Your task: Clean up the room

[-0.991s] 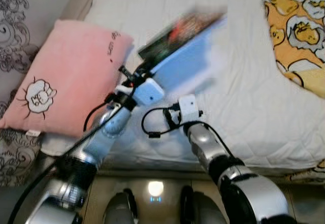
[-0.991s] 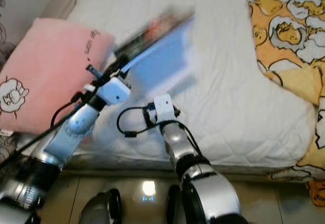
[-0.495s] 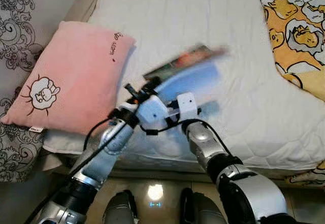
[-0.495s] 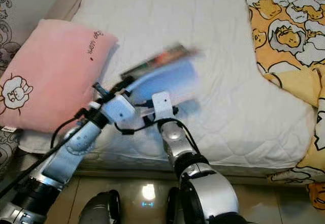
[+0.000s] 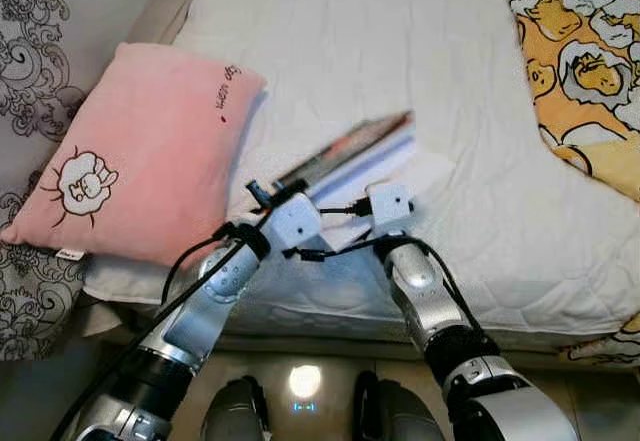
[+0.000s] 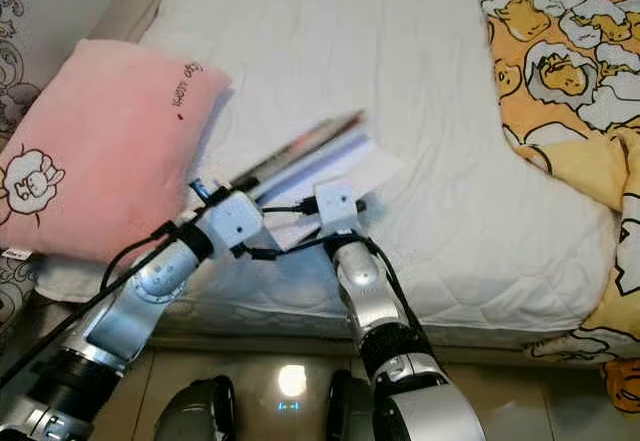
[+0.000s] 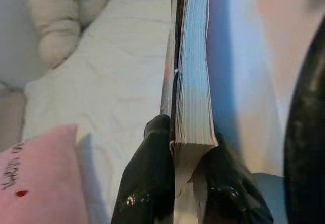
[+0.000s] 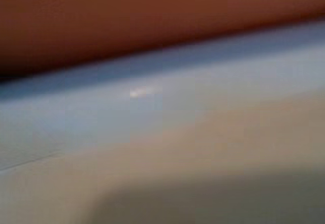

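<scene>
Left gripper: two black fingers pinch the near corner of a book, one finger on the cover side, the other on the page-block side. Clamped on it, no gap visible in the left wrist view.

Book location: centre of the left eye view, just above both wrists, over the white mattress. It is tilted on edge, spine and dark cover toward the upper left, pale pages fanning toward the lower right. Long axis runs from the lower left of the frame, at the gripper, to the upper right, so the free far end points away from the robot and up the bed. Judgement: any coming move swings that long unsupported end; the grip sits at one extreme corner, so the book may pivot or sag.

Right gripper: lies just beside the left one, below the book's lower pages. Finger state cannot be told; the right wrist view is a blur of brown and pale blue, very close to some surface, probably the book, not confirmed. The left arm is the one clearly carrying.

Surroundings: pink pillow at the left, near the book's spine side; yellow patterned blanket at the upper right, well apart.

Hard to make out: cover title, whether the lower pages touch the mattress.
</scene>
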Robot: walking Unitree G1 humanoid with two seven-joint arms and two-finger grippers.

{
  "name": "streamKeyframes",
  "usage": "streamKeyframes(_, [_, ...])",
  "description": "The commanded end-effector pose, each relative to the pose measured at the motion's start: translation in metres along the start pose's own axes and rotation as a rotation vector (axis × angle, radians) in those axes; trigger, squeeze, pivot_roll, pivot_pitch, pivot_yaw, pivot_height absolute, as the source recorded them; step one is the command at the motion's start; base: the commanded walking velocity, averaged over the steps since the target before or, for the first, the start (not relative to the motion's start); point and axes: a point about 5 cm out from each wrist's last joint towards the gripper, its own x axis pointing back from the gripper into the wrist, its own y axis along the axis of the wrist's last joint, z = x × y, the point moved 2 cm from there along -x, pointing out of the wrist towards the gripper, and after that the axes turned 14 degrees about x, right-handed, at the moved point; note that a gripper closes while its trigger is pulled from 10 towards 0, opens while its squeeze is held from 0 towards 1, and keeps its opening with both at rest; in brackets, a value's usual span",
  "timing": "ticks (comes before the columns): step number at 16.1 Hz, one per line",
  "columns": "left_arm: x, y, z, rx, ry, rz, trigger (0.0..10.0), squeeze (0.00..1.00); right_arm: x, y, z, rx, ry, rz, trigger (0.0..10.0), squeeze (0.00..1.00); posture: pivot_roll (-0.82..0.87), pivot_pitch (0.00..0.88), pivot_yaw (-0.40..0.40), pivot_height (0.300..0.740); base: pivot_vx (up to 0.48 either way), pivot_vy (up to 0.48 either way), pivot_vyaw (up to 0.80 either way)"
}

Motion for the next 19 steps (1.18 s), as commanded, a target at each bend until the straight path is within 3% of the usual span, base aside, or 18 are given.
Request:
streamKeyframes(1, [-0.005, 0.014, -0.013, -0.009, -0.089, -0.04, 0.0, 0.0, -0.004, 0.005, 0.002, 0.02, 0.014, -0.01, 10.0, 0.0, 0.18, 0.149, -0.05, 0.74, 0.0, 0.0, 0.0])
streamKeyframes(4, [0.001, 0.014, -0.036, -0.006, -0.241, -0.027, 0.0, 0.0, -0.011, 0.013, 0.003, 0.049, 0.034, -0.016, 10.0, 0.0, 0.2, 0.149, -0.05, 0.74, 0.0, 0.0, 0.0])
streamKeyframes(8, [0.002, 0.005, -0.038, -0.091, -0.253, 0.0, 0.0, 0.0, -0.002, 0.006, 0.018, 0.07, 0.113, 0.01, 10.0, 0.0, 0.2, 0.153, -0.052, 0.74, 0.0, 0.0, 0.0])
streamKeyframes(10, [-0.003, 0.004, -0.031, -0.206, -0.193, -0.027, 0.0, 0.0, 0.019, -0.004, 0.041, 0.079, 0.222, 0.038, 10.0, 0.0, 0.18, 0.153, -0.05, 0.74, 0.0, 0.0, 0.0])
streamKeyframes(13, [-0.005, 0.004, -0.04, -0.245, -0.227, -0.043, 0.0, 0.0, 0.036, -0.008, 0.05, 0.04, 0.27, 0.079, 10.0, 0.0, 0.17, 0.149, -0.05, 0.74, 0.0, 0.0, 0.0])
streamKeyframes(16, [-0.009, -0.003, -0.045, -0.241, -0.202, -0.038, 0.0, 0.0, 0.053, -0.011, 0.052, -0.089, 0.273, 0.135, 10.0, 0.0, 0.17, 0.137, -0.052, 0.74, 0.0, 0.0, 0.0])
streamKeyframes(17, [-0.013, -0.013, -0.045, -0.23, -0.148, -0.006, 10.0, 0.0, 0.058, -0.015, 0.047, -0.22, 0.233, 0.182, 10.0, 0.0, 0.16, 0.131, -0.052, 0.74, 0.0, 0.0, 0.0])
streamKeyframes(19, [-0.018, -0.024, -0.04, -0.214, -0.078, 0.041, 10.0, 0.0, 0.061, -0.022, 0.043, -0.38, 0.191, 0.243, 10.0, 0.0, 0.16, 0.124, -0.048, 0.74, 0.0, 0.0, 0.0])
